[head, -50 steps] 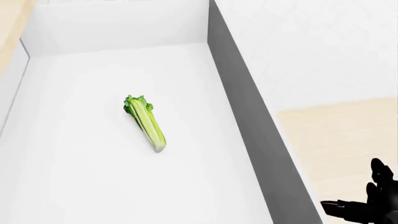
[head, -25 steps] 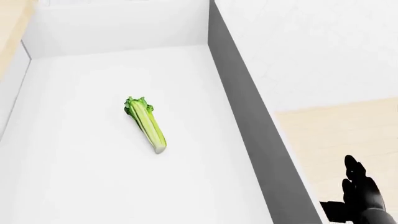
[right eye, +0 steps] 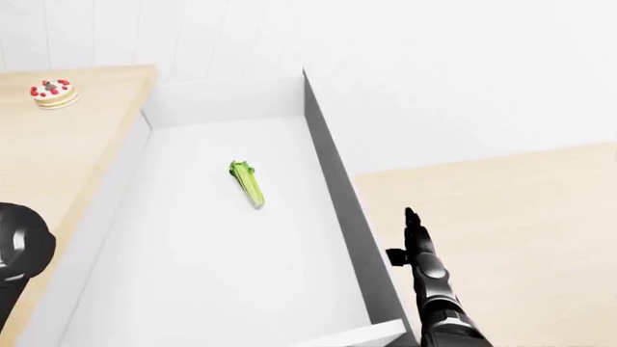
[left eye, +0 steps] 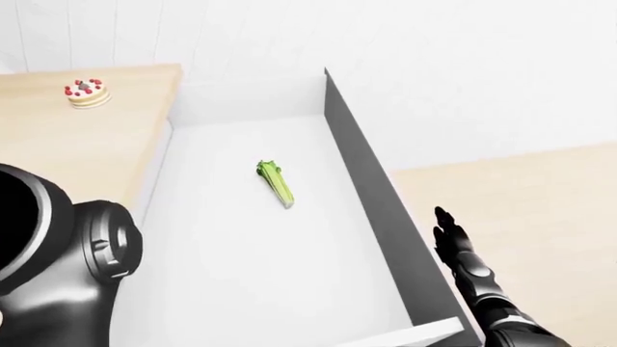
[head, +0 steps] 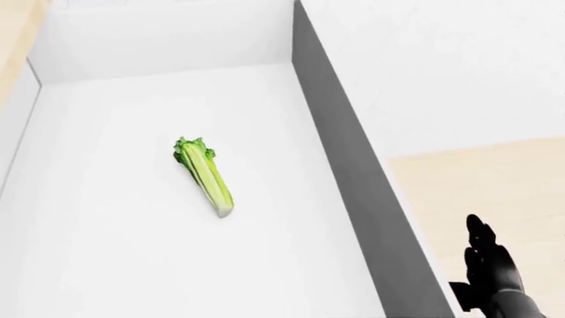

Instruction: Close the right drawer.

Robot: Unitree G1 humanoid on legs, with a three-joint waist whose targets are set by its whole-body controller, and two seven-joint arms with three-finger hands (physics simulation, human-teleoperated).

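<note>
- The right drawer point(left eye: 241, 246) stands pulled far out, its white floor filling most of the left-eye view, with its grey right side wall point(left eye: 371, 195) running from upper middle down to the lower right.
- A stalk of celery point(head: 205, 175) lies flat on the drawer floor, leafy end toward the top of the head view, well apart from the grey wall and from the drawer's far end.
- The right hand point(right eye: 416, 235) is outside the drawer, just right of the grey wall near the drawer's front edge point(left eye: 405, 336); I cannot tell whether it touches the wall.
- Its fingers point(head: 481, 242) are stretched out straight and close together, pointing toward the top of the view, gripping nothing.
- Against half a second ago, the hand in the head view sits higher and nearer the grey wall, and a second ago its fingers were spread low in the corner; now they are drawn together and extended.
- The celery and the drawer lie almost exactly where they lay before, so the drawer has not moved inward.
- The left arm point(left eye: 58, 275) fills the lower left of the left-eye view as a large black rounded joint over the drawer's left side; its hand is out of sight.
- On the wooden worktop point(left eye: 87, 137) left of the drawer sits a small cake point(left eye: 86, 92) with red berries on top, well apart from the drawer.
</note>
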